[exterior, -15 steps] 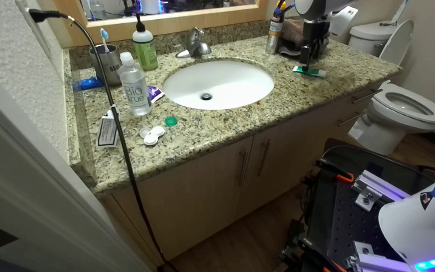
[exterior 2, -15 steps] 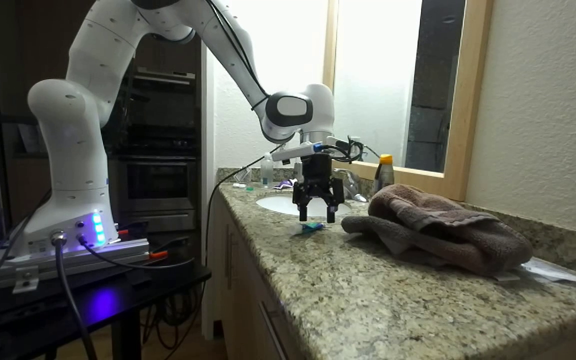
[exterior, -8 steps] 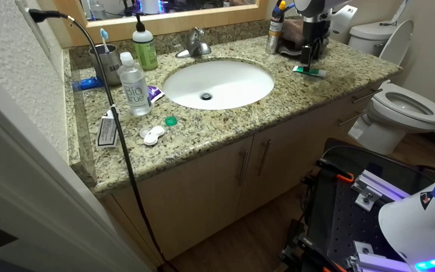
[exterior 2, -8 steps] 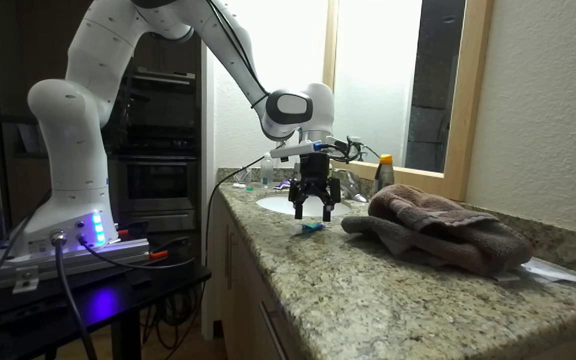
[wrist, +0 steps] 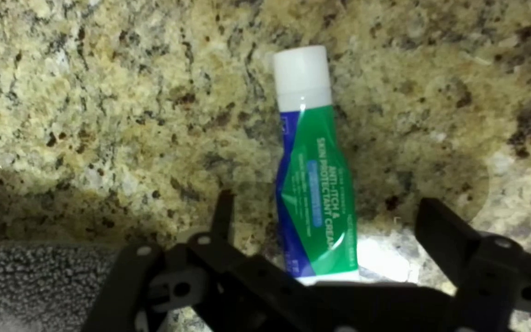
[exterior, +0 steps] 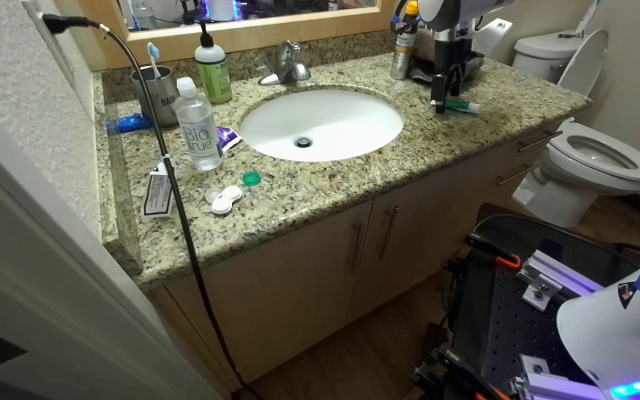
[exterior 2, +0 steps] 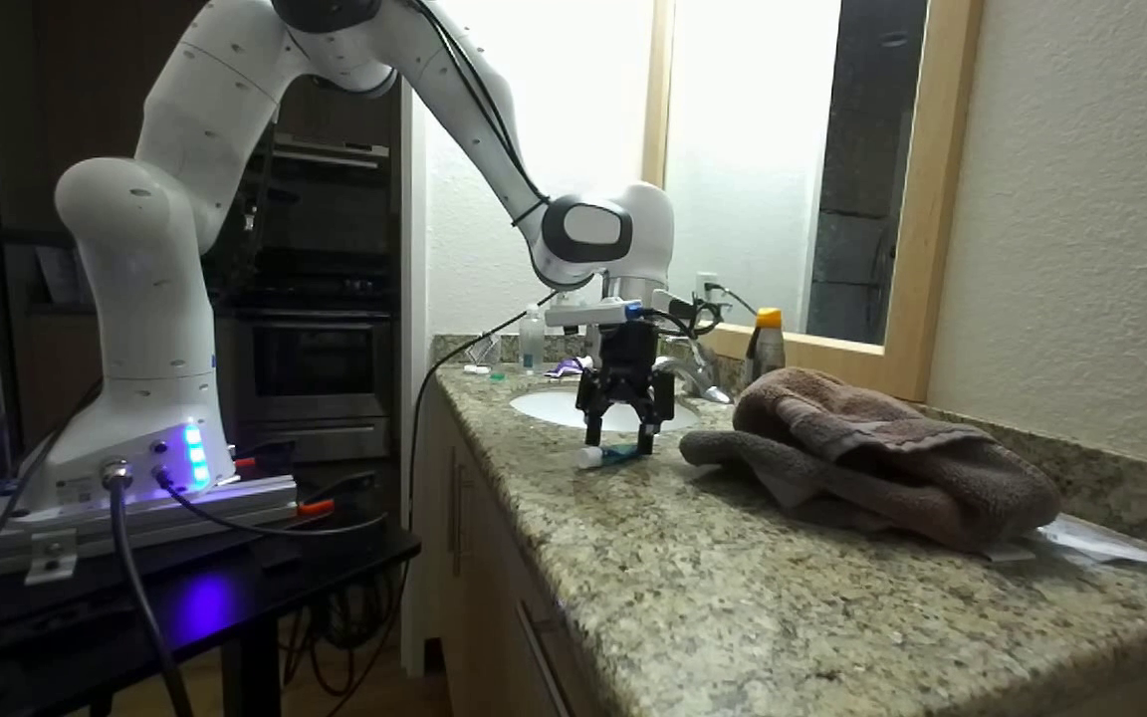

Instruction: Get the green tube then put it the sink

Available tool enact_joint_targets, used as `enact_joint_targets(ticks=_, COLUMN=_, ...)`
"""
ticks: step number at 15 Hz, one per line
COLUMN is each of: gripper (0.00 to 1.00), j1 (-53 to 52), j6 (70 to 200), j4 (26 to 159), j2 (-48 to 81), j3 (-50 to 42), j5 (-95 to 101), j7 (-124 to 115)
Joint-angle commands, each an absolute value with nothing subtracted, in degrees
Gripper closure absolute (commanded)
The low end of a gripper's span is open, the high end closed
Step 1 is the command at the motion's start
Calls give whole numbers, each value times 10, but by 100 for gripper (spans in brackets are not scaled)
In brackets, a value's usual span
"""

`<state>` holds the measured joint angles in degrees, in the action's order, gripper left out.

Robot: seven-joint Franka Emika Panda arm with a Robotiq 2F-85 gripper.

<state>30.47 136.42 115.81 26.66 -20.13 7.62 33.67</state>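
The green tube (wrist: 318,184) lies flat on the granite counter, green and blue with a white cap pointing away from the gripper in the wrist view. It also shows in both exterior views (exterior: 461,105) (exterior 2: 617,455), partly covered by the fingers. My gripper (wrist: 326,198) is open, with one finger on each side of the tube and gaps between. In both exterior views the gripper (exterior: 447,101) (exterior 2: 619,445) is low over the counter at the tube. The white oval sink (exterior: 325,119) lies beside it; its near rim also shows in an exterior view (exterior 2: 546,406).
A crumpled brown-grey towel (exterior 2: 862,458) lies close to the gripper. A spray can (exterior: 403,53) with a yellow cap stands by the towel. A chrome faucet (exterior: 286,66) is behind the sink. A clear bottle (exterior: 199,133) and a lens case (exterior: 226,199) are at the far end.
My gripper has come down closer to the counter and turned slightly, so its fingers now stand on either side of the tube. The tube stays in the same place.
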Motion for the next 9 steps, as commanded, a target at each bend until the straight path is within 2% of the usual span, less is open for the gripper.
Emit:
enact_joint_targets(ticks=1, gripper=25, j1=314, j6=1352, j4=1150, j2=272, j3=-192, j5=77, j7=330)
enact_joint_targets(ticks=2, gripper=30, j1=314, j6=1339, j4=1142, j2=278, j3=-192, j5=75, j7=325)
enact_joint_targets(ticks=9, gripper=81, j1=329, j6=1234, j4=1085, j2=312, j3=-187, j5=48, j7=308)
